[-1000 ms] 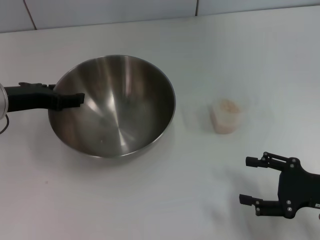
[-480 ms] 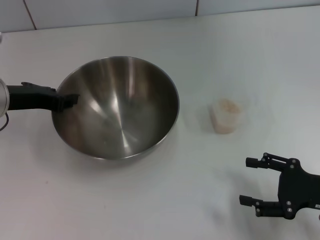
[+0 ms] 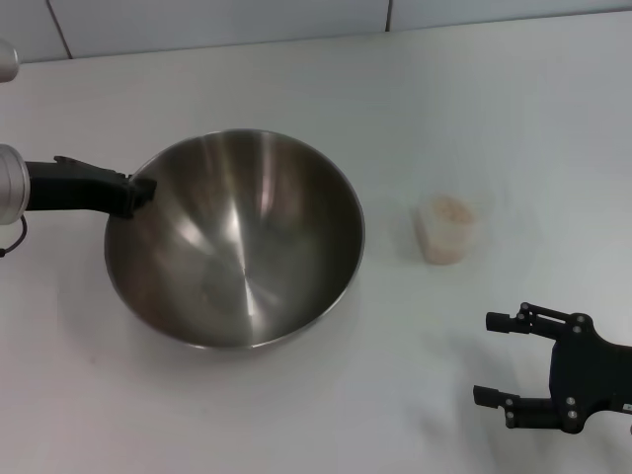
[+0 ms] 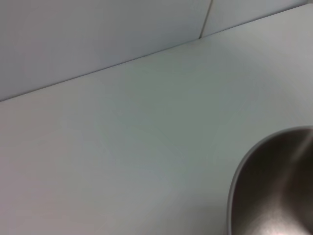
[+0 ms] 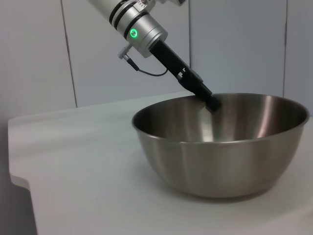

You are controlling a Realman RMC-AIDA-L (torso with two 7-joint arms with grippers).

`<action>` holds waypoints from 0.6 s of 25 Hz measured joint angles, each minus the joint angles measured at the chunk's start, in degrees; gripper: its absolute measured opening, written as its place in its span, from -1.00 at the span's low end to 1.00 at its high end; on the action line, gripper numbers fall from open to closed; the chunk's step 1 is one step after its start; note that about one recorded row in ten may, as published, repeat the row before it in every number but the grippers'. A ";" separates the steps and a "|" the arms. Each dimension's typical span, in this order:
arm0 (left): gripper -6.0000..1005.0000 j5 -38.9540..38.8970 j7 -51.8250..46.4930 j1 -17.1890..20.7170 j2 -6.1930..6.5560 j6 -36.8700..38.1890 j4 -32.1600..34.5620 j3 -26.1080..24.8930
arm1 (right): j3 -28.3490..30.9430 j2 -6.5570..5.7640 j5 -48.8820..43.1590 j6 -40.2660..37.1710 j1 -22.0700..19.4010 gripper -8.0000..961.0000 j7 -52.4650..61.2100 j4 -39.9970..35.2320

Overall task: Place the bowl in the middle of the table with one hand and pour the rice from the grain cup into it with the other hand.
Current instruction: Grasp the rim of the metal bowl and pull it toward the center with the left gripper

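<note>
Basically, the left pincer (image 3: 141,193) was clamped on the left rim of the bowl (image 3: 237,242), fingertips right at the edge where the steel wall started. From the right wrist view the same pincer (image 5: 211,102) came down at a slant over the far rim, tip dipped just inside the bowl (image 5: 220,147), green light lit on the wrist housing above it. Bowl sat upright on the white surface (image 3: 296,415), left of centre in the head view, inside bare and shiny, no grains visible in it. The left wrist view only caught a curved slice of the bowl rim (image 4: 274,191) against the surface (image 4: 122,147), with the grey tiled wall (image 4: 98,34) behind; own fingers not in that picture. The grain cup (image 3: 445,230) stood upright to the right of the bowl, near it but apart, a clear gap of surface between them. The rice (image 3: 450,209) showed as a pale beige mound filling the cup to about the top. The right pincer (image 3: 502,357) was down at the near right corner of the head view, well apart from the cup, two black fingers spread wide with nothing between them, tips pointing left. Cup untouched, nothing contacting it. Grey tiled wall (image 3: 217,20) ran along the far edge of the surface.
</note>
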 joint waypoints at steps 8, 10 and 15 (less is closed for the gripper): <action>-0.90 -0.41 0.58 -2.86 0.04 2.77 -1.06 -3.85 | 0.00 0.00 0.00 0.16 0.00 0.58 0.00 -0.03; -0.90 -0.45 0.91 -3.98 0.08 3.92 -1.91 -5.31 | 0.00 0.00 -0.01 0.18 0.00 0.58 0.00 -0.03; -0.90 -0.51 4.30 -8.27 0.06 7.62 -5.30 -11.34 | 0.00 0.00 -0.14 0.27 0.00 0.57 -0.01 -0.03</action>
